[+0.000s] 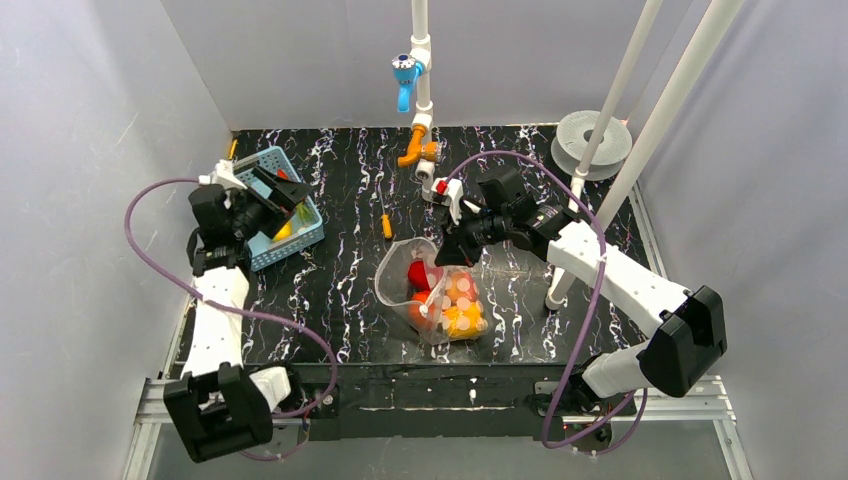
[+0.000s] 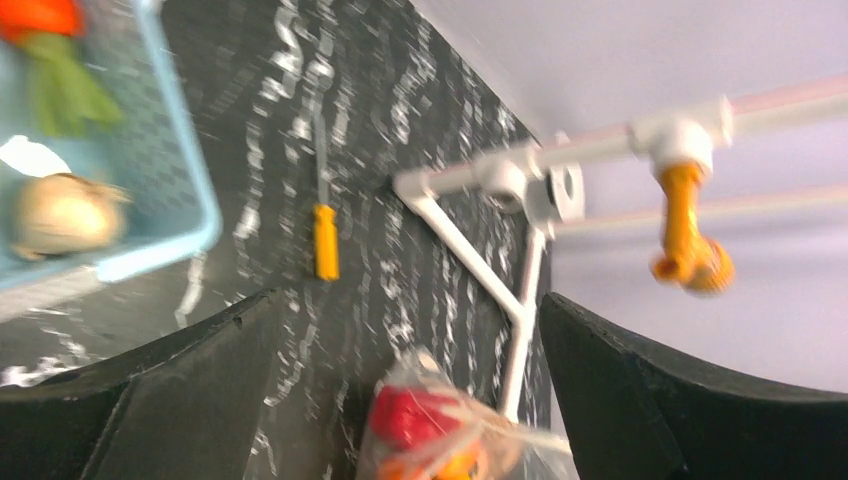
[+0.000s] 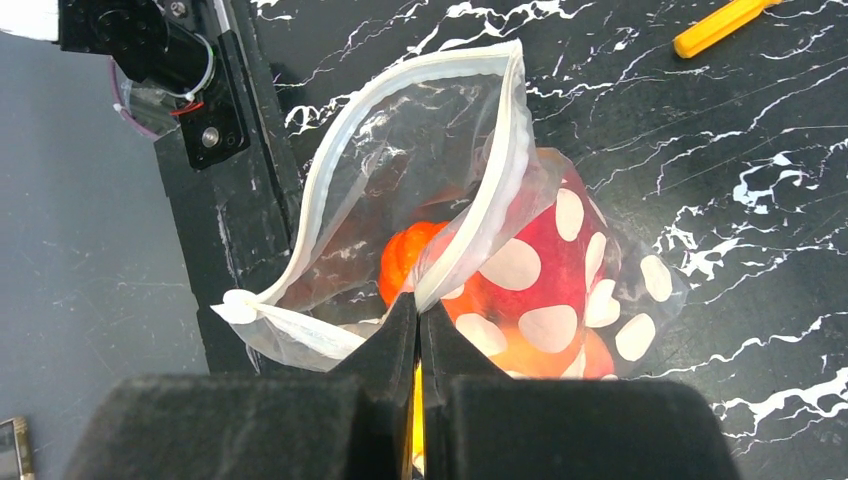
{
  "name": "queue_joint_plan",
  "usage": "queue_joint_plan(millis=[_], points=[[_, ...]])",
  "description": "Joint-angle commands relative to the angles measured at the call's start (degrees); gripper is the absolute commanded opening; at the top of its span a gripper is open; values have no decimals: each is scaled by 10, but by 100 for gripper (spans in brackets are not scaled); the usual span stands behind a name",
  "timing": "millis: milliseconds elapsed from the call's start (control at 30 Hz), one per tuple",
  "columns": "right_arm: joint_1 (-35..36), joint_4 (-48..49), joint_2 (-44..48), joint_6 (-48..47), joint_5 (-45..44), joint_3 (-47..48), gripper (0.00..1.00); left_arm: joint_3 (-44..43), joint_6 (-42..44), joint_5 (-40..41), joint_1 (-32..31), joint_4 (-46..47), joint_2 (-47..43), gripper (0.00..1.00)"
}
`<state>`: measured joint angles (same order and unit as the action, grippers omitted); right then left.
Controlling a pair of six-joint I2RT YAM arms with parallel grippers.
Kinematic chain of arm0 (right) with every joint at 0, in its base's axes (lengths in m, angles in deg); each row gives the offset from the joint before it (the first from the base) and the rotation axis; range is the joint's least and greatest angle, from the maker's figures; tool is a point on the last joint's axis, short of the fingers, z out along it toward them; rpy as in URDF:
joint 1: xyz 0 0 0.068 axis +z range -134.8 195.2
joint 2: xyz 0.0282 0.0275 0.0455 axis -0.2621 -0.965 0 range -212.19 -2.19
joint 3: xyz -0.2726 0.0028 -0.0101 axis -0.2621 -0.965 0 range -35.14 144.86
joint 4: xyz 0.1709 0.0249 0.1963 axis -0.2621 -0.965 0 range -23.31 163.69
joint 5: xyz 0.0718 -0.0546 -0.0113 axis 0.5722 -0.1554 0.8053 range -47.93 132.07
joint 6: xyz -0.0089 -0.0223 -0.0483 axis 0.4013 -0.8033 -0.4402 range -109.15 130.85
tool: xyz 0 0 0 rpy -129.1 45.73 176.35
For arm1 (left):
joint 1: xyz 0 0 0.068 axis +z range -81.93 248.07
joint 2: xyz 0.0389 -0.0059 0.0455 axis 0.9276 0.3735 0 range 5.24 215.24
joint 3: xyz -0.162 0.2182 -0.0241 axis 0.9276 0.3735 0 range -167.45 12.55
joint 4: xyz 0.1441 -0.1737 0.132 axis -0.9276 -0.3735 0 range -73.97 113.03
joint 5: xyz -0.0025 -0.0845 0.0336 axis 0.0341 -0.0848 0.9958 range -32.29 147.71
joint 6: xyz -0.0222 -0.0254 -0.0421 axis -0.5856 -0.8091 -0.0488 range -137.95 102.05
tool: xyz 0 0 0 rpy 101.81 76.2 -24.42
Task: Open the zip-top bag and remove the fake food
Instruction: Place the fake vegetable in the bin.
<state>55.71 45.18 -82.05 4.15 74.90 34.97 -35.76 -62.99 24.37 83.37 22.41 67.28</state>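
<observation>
The zip-top bag (image 1: 432,292) lies mid-table, clear with white dots, its mouth gaping toward the back left. Inside it sits fake food: a red piece (image 3: 520,262) and orange pieces (image 3: 405,258). My right gripper (image 3: 418,305) is shut on the bag's white zip rim (image 3: 480,200), pinching one lip; in the top view this right gripper (image 1: 448,250) sits at the bag's far edge. My left gripper (image 1: 283,193) hovers open over the blue basket (image 1: 305,238), nothing between its fingers (image 2: 200,390). A carrot with a green top (image 2: 45,40) and a pale piece (image 2: 65,212) lie in the basket.
An orange-handled screwdriver (image 1: 386,224) lies between basket and bag. White pipe posts (image 1: 590,150) with a blue valve (image 1: 405,75) and an orange fitting (image 1: 418,152) stand at the back. A grey spool (image 1: 590,140) sits back right. Grey walls enclose the table.
</observation>
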Motion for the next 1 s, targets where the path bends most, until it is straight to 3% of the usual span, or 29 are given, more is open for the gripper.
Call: queue_joint_plan(millis=[0, 333, 967], points=[[1, 8, 22, -18, 27, -8, 1, -9, 59, -66, -69, -69, -71, 98], [0, 0, 20, -33, 35, -6, 1, 9, 102, -58, -201, -174, -142, 98], [-7, -28, 18, -76, 82, -4, 1, 78, 59, -32, -315, -185, -242, 98]])
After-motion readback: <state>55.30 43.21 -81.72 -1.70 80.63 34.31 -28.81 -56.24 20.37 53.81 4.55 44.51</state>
